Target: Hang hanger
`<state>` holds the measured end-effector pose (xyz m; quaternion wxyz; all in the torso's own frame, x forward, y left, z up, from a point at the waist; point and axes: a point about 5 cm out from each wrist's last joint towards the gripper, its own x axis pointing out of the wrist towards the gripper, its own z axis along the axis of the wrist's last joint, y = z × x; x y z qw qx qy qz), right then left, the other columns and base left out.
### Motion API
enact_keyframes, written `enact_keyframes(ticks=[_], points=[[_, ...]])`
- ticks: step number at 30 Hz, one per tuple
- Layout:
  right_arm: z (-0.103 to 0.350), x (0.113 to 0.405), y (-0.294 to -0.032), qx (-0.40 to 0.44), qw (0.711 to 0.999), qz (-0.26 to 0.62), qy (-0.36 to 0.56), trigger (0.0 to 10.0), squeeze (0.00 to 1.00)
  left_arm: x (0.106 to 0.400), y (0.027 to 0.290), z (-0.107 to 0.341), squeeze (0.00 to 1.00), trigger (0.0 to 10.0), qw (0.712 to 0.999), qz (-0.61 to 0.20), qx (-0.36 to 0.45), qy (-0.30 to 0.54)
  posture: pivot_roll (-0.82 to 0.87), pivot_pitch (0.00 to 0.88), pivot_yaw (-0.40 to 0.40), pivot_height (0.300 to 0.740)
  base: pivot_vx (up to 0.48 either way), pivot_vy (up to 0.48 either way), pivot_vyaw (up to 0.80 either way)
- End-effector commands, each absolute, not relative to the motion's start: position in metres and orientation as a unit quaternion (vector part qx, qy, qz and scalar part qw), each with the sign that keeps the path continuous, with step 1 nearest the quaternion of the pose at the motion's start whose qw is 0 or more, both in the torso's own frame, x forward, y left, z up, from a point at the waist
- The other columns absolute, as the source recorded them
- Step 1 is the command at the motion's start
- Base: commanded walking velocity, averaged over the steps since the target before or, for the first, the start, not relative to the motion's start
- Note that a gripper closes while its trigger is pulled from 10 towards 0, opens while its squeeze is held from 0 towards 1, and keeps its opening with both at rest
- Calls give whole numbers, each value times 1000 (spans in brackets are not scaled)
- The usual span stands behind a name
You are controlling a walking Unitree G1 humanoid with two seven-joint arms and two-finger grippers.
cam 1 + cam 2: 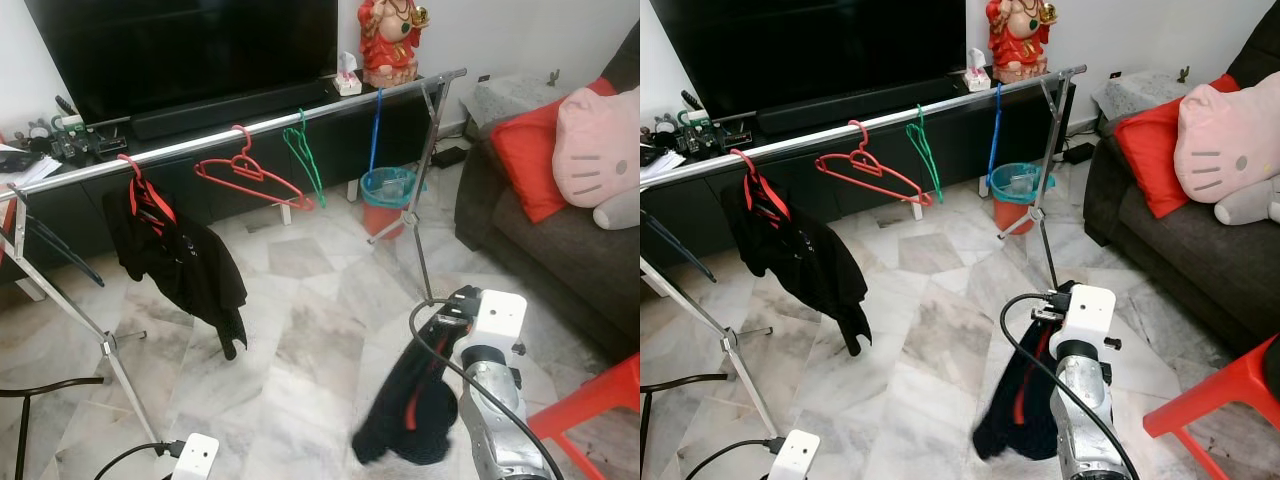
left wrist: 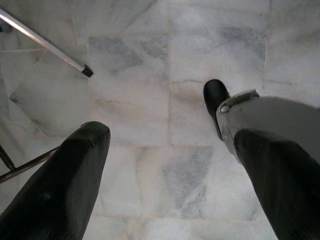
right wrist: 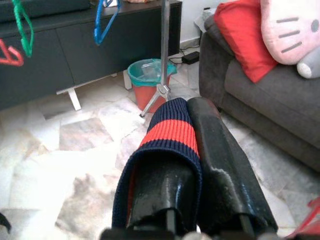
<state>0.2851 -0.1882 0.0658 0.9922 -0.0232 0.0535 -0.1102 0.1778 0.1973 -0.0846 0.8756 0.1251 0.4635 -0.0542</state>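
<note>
A silver clothes rail stands in front of the TV console. On it hang a black garment on a red hanger, an empty red hanger, a green hanger and a blue hanger. My right gripper is low at the front right, well short of the rail. It is shut on a dark navy garment with a red band, which droops toward the floor. Whether a hanger is inside it is hidden. My left gripper hangs open over the marble floor.
The rail's splayed legs reach onto the floor. A teal and red bin sits by the right leg. A grey sofa with a red cushion lines the right side. A red stool is beside my right arm.
</note>
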Motion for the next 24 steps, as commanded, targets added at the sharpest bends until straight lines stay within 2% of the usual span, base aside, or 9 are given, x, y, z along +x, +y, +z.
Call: enact_keyframes(ticks=[1,3,19,24], points=[[76,291,-182,-33,994,-97,30,10000,0,173,204,-86,0,10000,868,-49,139,475,12,0,36,740,0,-304,800],[76,291,-182,-27,994,-98,29,10000,0,173,204,-86,0,10000,868,-49,137,475,12,0,36,740,0,-298,688],[74,291,-182,-22,994,-99,36,10000,0,172,203,-87,0,10000,868,-49,134,476,13,0,34,740,0,-296,0],[74,292,-182,-22,994,-100,37,10000,0,172,203,-87,0,10000,870,-42,128,474,10,0,35,740,0,0,0]])
